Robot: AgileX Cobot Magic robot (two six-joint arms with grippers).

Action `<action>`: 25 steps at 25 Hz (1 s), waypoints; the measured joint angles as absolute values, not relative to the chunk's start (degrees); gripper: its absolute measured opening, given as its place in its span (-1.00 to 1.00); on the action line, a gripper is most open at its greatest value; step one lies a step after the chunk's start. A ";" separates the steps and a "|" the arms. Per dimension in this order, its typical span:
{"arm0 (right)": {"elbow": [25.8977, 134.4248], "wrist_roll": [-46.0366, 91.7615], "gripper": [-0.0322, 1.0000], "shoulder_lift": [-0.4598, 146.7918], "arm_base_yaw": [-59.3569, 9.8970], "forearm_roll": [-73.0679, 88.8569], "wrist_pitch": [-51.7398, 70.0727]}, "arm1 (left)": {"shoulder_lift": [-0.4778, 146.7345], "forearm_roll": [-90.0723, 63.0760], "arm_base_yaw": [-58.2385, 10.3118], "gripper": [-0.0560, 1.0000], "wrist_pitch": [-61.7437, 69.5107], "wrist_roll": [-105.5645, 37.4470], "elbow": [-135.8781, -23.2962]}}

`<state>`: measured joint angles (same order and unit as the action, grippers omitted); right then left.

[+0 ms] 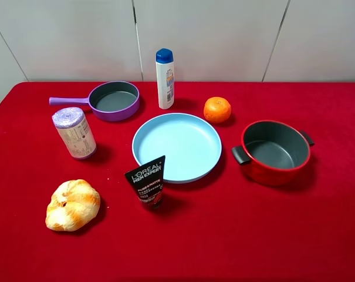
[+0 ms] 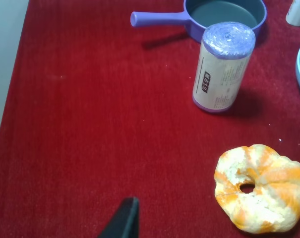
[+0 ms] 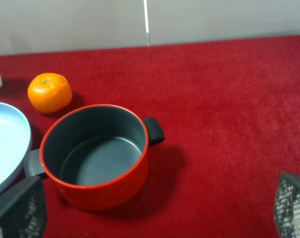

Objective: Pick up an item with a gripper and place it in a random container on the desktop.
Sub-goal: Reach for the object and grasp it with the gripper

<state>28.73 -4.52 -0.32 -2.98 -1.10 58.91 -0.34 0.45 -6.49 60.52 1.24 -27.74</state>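
The black L'OREAL squeeze tube stands on its dark red cap, flat end up, just in front of the light blue plate. It shows only in the exterior high view. The red pot with two black handles sits at the right, empty; in the right wrist view the pot lies ahead of my right gripper, whose fingers are wide apart and hold nothing. Of my left gripper only one black fingertip shows, over bare cloth near the left side. Neither gripper shows in the exterior high view.
A light blue plate lies mid-table. A purple pan and a white shampoo bottle stand at the back. An orange, a purple-topped roll and a bread ring also lie on the red cloth.
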 joint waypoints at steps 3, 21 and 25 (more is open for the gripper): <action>28.73 -4.52 0.41 -0.32 -2.98 -1.10 58.91 | -0.34 0.45 -6.49 0.99 60.52 1.24 -27.74; 28.73 -4.52 0.41 -0.32 -2.98 -1.10 58.91 | -0.34 0.45 -6.49 0.99 60.52 1.24 -27.74; 28.73 -4.52 0.41 -0.32 -2.98 -1.10 58.91 | -0.34 0.45 -6.49 0.99 60.52 1.24 -27.74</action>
